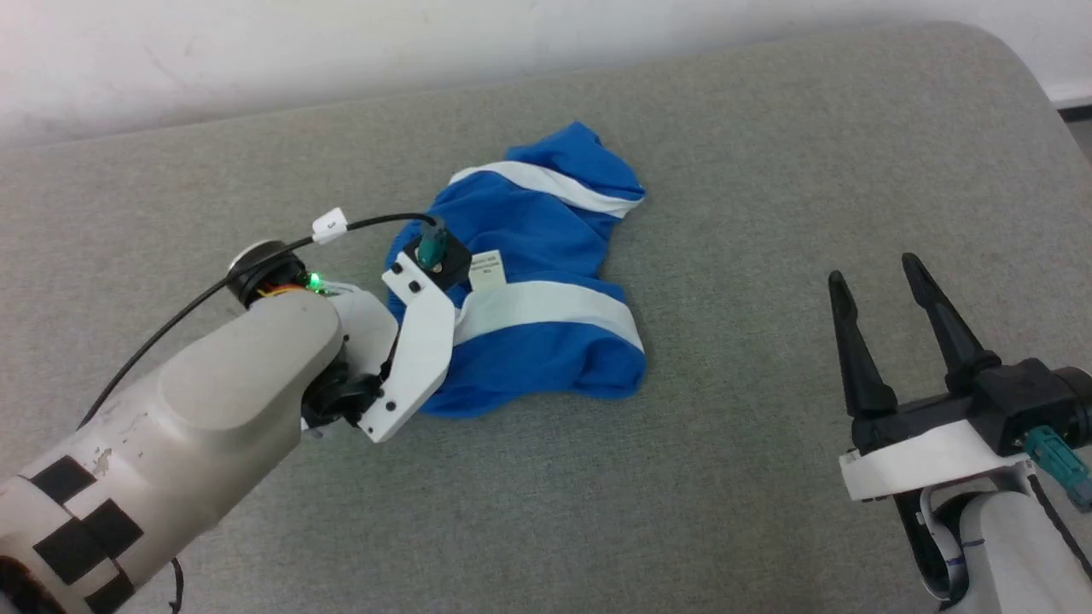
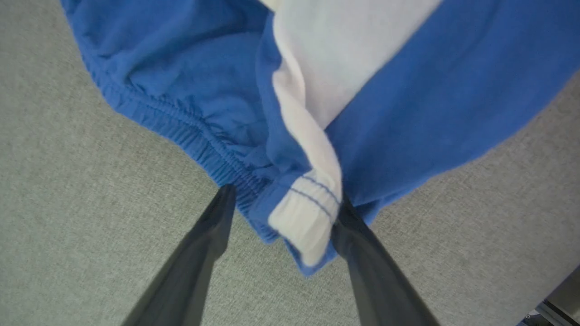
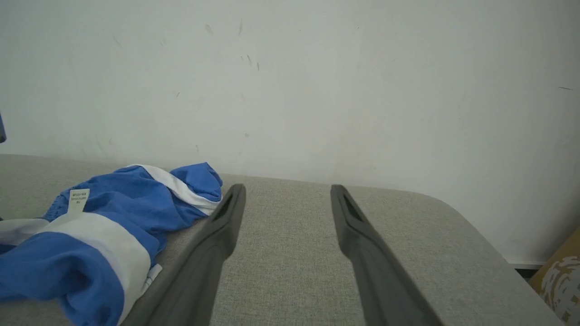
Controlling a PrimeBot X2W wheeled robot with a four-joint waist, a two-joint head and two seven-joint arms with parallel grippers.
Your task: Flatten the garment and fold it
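The garment (image 1: 546,281) is a pair of royal-blue shorts with white side stripes, lying crumpled in the middle of the grey padded surface. Its small white tag (image 1: 487,270) faces up. My left arm reaches in from the lower left, and its wrist mount (image 1: 418,341) covers the garment's left edge. In the left wrist view my left gripper (image 2: 283,199) is open, its fingers straddling the stitched leg hem where a white stripe ends. My right gripper (image 1: 874,286) stands open at the lower right, apart from the garment (image 3: 104,226), nothing between its fingers (image 3: 226,226).
The grey padded surface (image 1: 768,170) runs back to a white wall (image 1: 341,51) and rounds off at its far right corner. A cardboard box (image 3: 559,276) stands beyond that right edge. Bare padding lies between the garment and my right gripper.
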